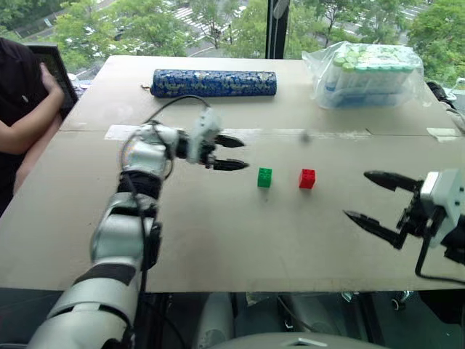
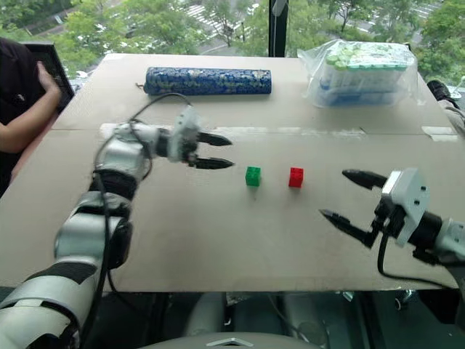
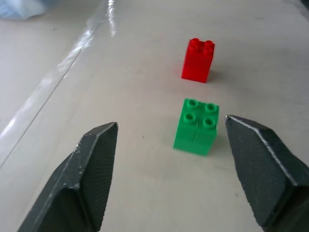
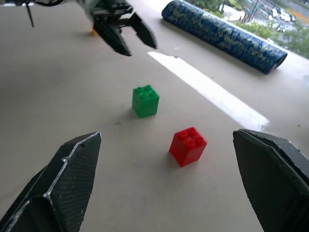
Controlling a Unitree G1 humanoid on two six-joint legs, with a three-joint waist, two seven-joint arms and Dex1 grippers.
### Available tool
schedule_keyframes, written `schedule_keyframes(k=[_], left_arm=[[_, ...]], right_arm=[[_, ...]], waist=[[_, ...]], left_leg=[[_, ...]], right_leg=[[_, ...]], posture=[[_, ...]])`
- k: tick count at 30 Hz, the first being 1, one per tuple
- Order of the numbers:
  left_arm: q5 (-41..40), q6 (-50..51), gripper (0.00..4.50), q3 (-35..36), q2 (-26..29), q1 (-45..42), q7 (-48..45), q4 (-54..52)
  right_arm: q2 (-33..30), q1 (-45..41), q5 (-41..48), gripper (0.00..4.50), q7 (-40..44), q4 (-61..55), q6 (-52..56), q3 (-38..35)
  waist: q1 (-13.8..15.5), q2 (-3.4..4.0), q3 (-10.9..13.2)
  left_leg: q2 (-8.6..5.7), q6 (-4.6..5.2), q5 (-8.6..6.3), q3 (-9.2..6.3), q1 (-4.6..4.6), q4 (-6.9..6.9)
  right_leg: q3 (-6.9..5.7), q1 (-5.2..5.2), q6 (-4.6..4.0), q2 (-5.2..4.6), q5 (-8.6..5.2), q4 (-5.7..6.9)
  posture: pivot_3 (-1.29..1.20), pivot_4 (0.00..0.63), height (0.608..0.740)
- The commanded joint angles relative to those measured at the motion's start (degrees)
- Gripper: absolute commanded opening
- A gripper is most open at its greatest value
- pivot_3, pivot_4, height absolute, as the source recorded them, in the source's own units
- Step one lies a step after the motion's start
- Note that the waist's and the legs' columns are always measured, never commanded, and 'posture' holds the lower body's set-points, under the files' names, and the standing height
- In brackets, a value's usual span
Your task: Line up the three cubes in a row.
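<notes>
A green cube point(image 1: 264, 177) and a red cube point(image 1: 307, 178) stand side by side on the tan table point(image 1: 218, 233), a small gap between them. My left gripper point(image 1: 234, 153) hovers open just left of the green cube, pointing at it, with nothing between its fingers. In the left wrist view the green cube point(image 3: 197, 126) lies ahead of the spread fingers, clear of both, with the red cube point(image 3: 198, 60) beyond. My right gripper point(image 1: 357, 195) is wide open and empty, to the right of the red cube and nearer the table's front edge. A sliver of yellow point(image 4: 95, 33) shows behind the left gripper.
A long blue patterned cylinder point(image 1: 214, 83) lies at the back of the table. A clear plastic bag of containers point(image 1: 370, 73) sits at the back right. A person's arm point(image 1: 29, 123) rests at the left edge. A strip of tape point(image 1: 327, 134) crosses the table.
</notes>
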Motion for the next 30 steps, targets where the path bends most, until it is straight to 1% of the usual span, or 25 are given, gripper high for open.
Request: schedule_keyframes(k=[1, 4, 6, 8, 12, 18, 25, 26, 27, 30], left_arm=[[-2.72, 14.74, 3.59, 10.02, 4.77, 7.67, 15.93, -17.27], [-2.23, 23.47, 3.59, 18.11, 5.53, 14.61, 30.26, -26.79], [-1.01, 25.82, 3.59, 20.92, 5.92, 17.57, 37.18, -28.97], [-0.56, 27.45, 3.59, 21.93, 6.4, 18.68, 41.37, -29.12], [-1.55, 28.65, 3.59, 20.88, 7.86, 17.76, 43.28, -26.03], [-1.31, 26.86, 3.59, 16.83, 9.13, 12.42, 41.7, -14.88], [2.1, 13.39, 3.59, 11.71, 9.17, 4.58, 41.46, 6.34], [2.64, 11.58, 3.1, 11.06, 9.24, 3.76, 41.37, 8.39], [2.92, 10.22, 2.85, 10.65, 9.33, 3.02, 41.15, 9.94], [3.68, 6.87, 1.47, 9.53, 9.89, 1.32, 40.64, 13.53]], right_arm=[[-2.28, -7.76, 6.15, 4.5, 4.0, 3.53, 2.34, 0.92], [-2.51, -15.27, 9.07, 4.5, 5.03, 5.51, 4.45, 3.67], [-1.98, -18.85, 8.69, 4.5, 6.31, 6.59, 4.4, 6.36], [-1.37, -20.72, 7.77, 4.5, 7.78, 7.86, 3.62, 8.53], [-0.94, -22.27, 5.48, 4.5, 10.08, 10.23, 2.07, 11.53], [-0.63, -21.85, 4.62, 4.5, 10.03, 9.19, 1.88, 11.84], [-1.09, -19.33, 5.15, 4.5, 8.39, 6.41, 2.46, 9.69], [-1.2, -18.8, 5.36, 4.5, 8.05, 5.81, 2.63, 9.25], [-1.3, -18.16, 5.61, 4.5, 7.63, 5.19, 2.89, 8.7], [-1.44, -16.39, 6.17, 4.5, 6.7, 3.83, 3.43, 7.19]], waist=[[0.41, 0.0, 0.0], [0.94, 0.0, 0.0], [1.45, -0.03, -0.01], [2.06, -0.05, -0.01], [3.15, -0.09, 0.01], [2.94, -0.09, 0.01], [2.4, -0.1, 0.01], [2.41, -0.1, 0.01], [2.41, -0.1, 0.01], [2.43, -0.1, 0.01]], left_leg=[[0.01, 0.0, 0.0, -0.07, -0.03, 0.0], [0.04, 0.0, 0.0, -0.2, -0.08, 0.01], [0.01, 0.0, 0.0, -0.23, -0.1, 0.03], [-0.04, 0.0, 0.0, -0.28, -0.12, 0.1], [-0.13, 0.0, 0.0, -0.36, -0.18, 0.22], [-0.15, 0.0, 0.0, -0.4, -0.17, 0.26], [-0.15, 0.0, 0.0, -0.39, -0.19, 0.26], [-0.15, 0.0, 0.0, -0.4, -0.2, 0.26], [-0.15, 0.0, 0.0, -0.39, -0.2, 0.26], [-0.15, 0.0, 0.0, -0.39, -0.23, 0.26]], right_leg=[[-0.09, 0.0, -0.01, 0.0, 0.0, 0.0], [-0.23, 0.01, -0.03, -0.01, -0.02, 0.0], [-0.29, 0.02, -0.02, -0.08, -0.01, 0.0], [-0.36, 0.04, -0.02, -0.11, -0.01, -0.01], [-0.46, 0.06, -0.02, -0.17, -0.01, 0.0], [-0.46, 0.07, -0.02, -0.14, -0.01, 0.04], [-0.46, 0.07, -0.02, -0.12, -0.01, 0.02], [-0.47, 0.07, -0.02, -0.12, -0.01, 0.02], [-0.47, 0.06, -0.02, -0.12, -0.01, 0.02], [-0.47, 0.06, -0.02, -0.13, -0.01, 0.01]], posture=[[0.0, 0.15, 0.74], [0.0, 0.15, 0.74], [0.0, 0.15, 0.74], [0.0, 0.15, 0.74], [0.0, 0.15, 0.74], [0.0, 0.15, 0.74], [0.0, 0.15, 0.74], [0.0, 0.15, 0.74], [0.0, 0.15, 0.74], [0.0, 0.15, 0.74]])
